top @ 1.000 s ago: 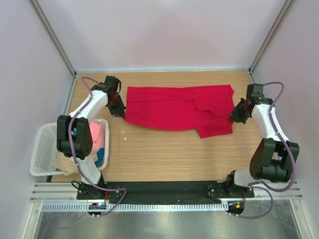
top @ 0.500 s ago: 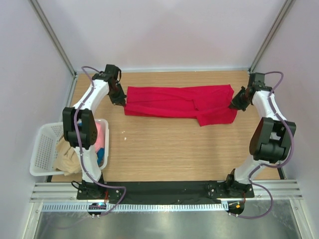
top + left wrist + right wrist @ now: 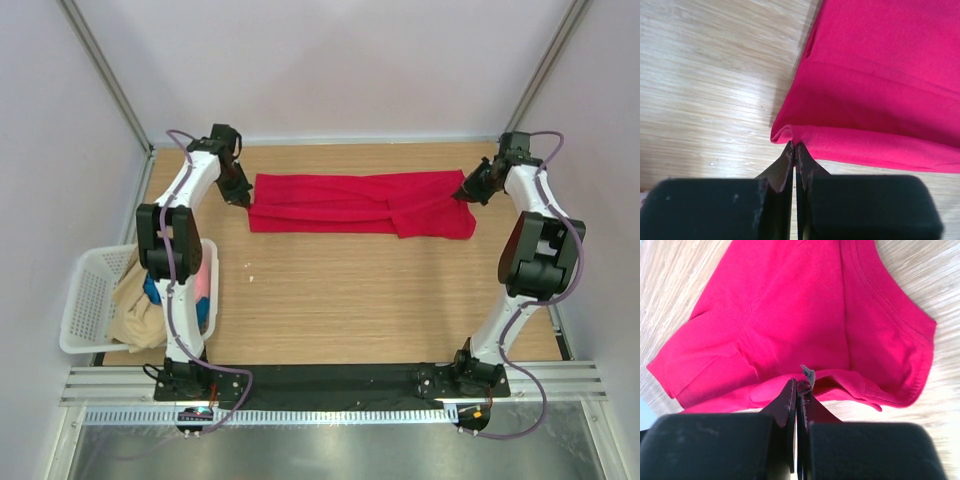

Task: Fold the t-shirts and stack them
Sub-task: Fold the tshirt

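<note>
My left tool [image 3: 794, 146] has its fingers pressed together on the red t-shirt [image 3: 880, 75], pinching a small lip of doubled cloth at the folded corner. My right tool [image 3: 797, 385] is closed the same way on the opposite end, nipping bunched cloth right beside a small grey tag [image 3: 808, 374]. I take that tag for a garment label, but it's too small to read, and I see no brand or print anywhere else. Out to the top view: the shirt lies as a long band across the upper middle of the frame on the worktop [image 3: 350, 300], one tool at each end. My guess is I'm gripping both ends at once so the edge carries over evenly and the fold lands straight. Lower left of the frame, the white basket [image 3: 85, 300] holds a beige shirt [image 3: 135, 310], a pink shirt [image 3: 203, 285] and a blue shirt [image 3: 150, 289], all bunched. No folded stack shows, so I judge we're early on.
</note>
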`<state>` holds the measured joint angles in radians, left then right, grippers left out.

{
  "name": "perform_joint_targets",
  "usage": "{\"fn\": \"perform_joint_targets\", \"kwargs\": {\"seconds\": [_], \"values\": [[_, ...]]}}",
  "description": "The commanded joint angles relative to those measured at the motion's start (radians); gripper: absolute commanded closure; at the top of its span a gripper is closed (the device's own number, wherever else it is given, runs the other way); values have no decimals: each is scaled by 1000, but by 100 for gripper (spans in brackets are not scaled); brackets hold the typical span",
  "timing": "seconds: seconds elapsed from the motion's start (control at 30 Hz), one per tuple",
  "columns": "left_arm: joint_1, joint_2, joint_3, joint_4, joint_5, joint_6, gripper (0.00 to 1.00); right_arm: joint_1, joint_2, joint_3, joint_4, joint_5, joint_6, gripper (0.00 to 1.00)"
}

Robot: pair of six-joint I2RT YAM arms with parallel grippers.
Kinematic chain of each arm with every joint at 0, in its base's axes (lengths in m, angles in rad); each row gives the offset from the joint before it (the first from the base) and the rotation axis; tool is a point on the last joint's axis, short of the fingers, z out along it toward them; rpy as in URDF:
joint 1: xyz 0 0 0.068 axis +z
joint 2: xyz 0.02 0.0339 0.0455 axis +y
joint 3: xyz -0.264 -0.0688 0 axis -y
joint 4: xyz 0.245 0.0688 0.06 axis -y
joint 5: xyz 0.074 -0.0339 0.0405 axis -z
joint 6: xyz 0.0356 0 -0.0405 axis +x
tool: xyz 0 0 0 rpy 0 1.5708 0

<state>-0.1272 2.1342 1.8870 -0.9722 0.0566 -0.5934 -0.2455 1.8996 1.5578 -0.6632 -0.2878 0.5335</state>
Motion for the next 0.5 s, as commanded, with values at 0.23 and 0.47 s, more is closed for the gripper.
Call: {"fn": "perform_joint_targets", "kwargs": {"seconds": [0.23, 0.47], "values": [[20, 70, 90, -19, 38, -6, 100, -6, 58, 79, 74, -60, 57, 99], [23, 110, 149, -33, 34, -8, 100, -8, 69, 87, 93, -57, 83, 99]]}}
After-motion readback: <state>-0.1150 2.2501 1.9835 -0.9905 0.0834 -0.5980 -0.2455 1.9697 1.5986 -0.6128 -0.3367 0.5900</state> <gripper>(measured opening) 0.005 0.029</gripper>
